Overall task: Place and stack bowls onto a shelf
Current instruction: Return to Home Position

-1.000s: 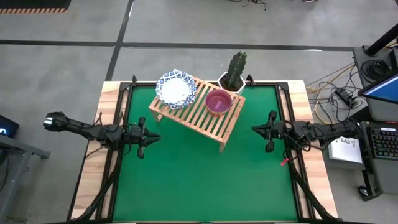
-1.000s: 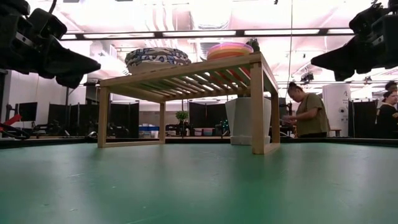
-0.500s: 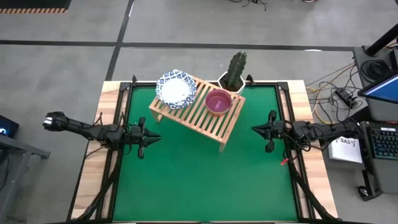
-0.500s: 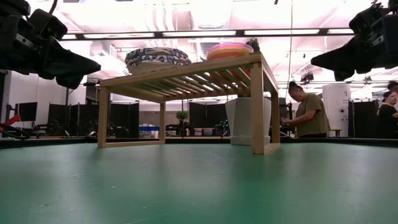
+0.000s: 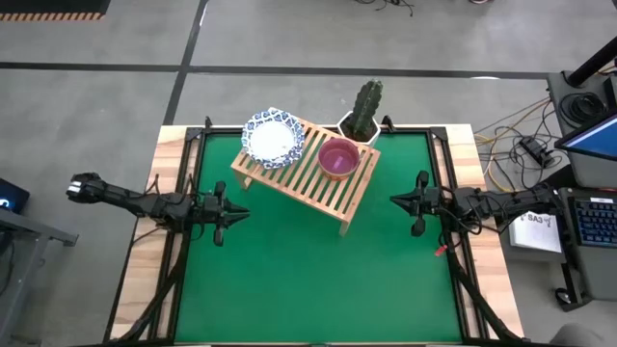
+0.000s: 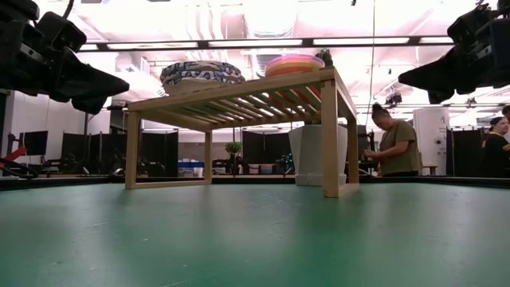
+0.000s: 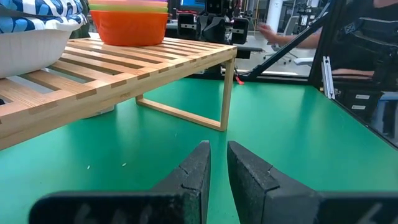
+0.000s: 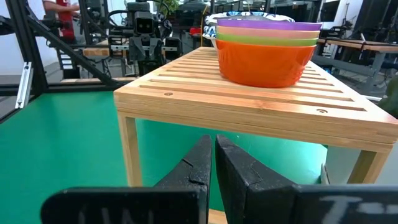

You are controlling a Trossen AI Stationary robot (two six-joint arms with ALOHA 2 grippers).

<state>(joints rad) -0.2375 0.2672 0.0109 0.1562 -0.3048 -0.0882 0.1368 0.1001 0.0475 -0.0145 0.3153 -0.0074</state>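
The wooden shelf (image 5: pixel 307 172) stands on its short legs on the green mat. On its slatted top sit two stacks: white bowls with blue rims (image 5: pixel 273 139) at the far left end, and plastic bowls (image 5: pixel 338 158) nested with purple on top, orange at the bottom (image 8: pixel 264 59). My left gripper (image 5: pixel 237 214) hovers by the table's left edge, fingers nearly shut, holding nothing. My right gripper (image 5: pixel 393 200) hovers by the right edge, shut and empty. Both point inward at the shelf.
A cactus in a white hexagonal pot (image 5: pixel 362 116) stands just behind the shelf's far right corner. Open green mat (image 5: pixel 308 280) lies in front of the shelf and between the arms. People stand in the room beyond the table (image 6: pixel 394 143).
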